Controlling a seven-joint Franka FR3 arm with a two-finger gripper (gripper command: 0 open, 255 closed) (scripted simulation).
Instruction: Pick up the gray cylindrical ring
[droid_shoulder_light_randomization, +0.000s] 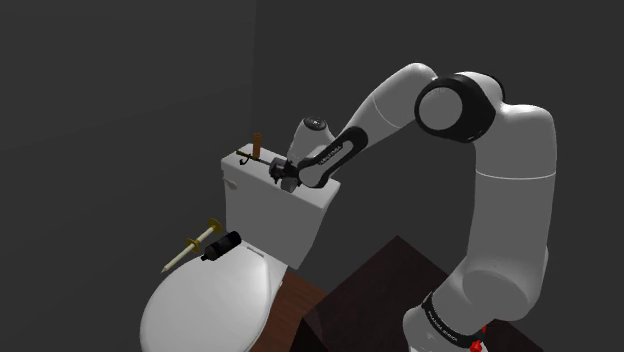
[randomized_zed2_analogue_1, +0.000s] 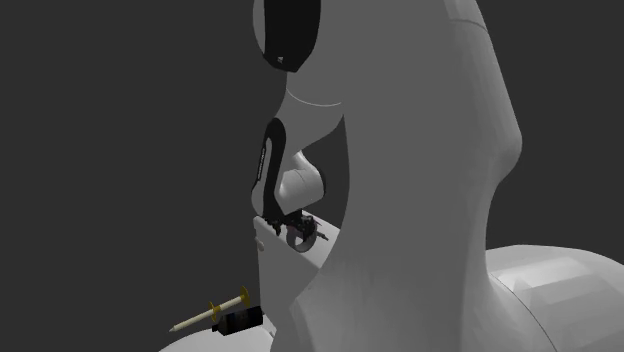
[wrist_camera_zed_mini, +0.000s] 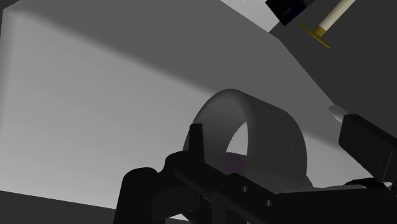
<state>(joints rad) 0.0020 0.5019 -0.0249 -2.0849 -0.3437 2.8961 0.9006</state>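
Hangs over white toilet tank (droid_shoulder_light_randomization: 262, 215) with gripper (droid_shoulder_light_randomization: 284, 178) fingers spread either side of grey ring (wrist_camera_zed_mini: 286, 143); stands on edge on the tank lid, one finger beside it, other clear.

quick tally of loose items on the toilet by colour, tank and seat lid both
Gray: 1, ring on the tank
Brown: 1, upright peg on the tank
Cream: 1, long tool on the seat lid
Black: 2, small block beside the tool and thin item by the peg
Purple: 1, item behind the ring
Total: 6
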